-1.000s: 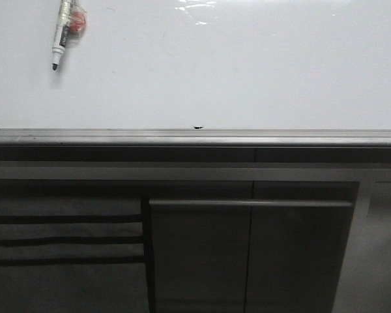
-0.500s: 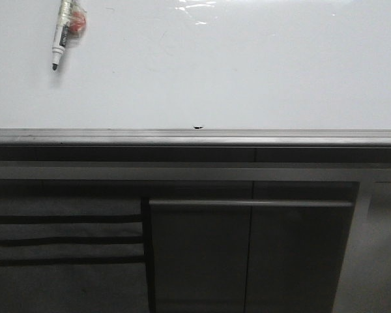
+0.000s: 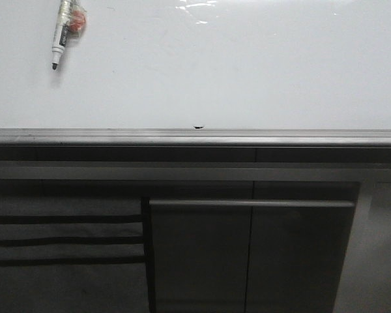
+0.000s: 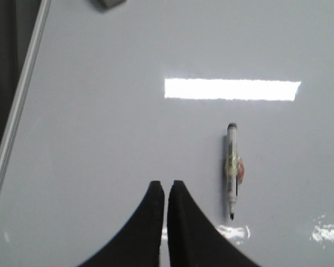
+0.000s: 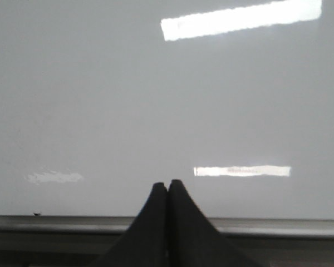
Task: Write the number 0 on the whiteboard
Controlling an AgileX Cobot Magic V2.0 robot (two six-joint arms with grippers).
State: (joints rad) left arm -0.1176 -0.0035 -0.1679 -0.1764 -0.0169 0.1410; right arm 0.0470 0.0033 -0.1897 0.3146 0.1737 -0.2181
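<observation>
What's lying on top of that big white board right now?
A marker lies on the whiteboard, uncapped, tip showing, with something small and orange-red beside its barrel. A tiny black speck sits by the rim. No number is drawn in the parts shown.

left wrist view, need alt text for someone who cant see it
A marker lies uncapped on a blank white whiteboard, tip pointing toward the camera, just beside the left hand, whose two dark fingers are closed together and holding nothing. Ceiling lights glare off the glossy board, its metal rim runs along one side, and no number 0 is drawn yet.
</observation>
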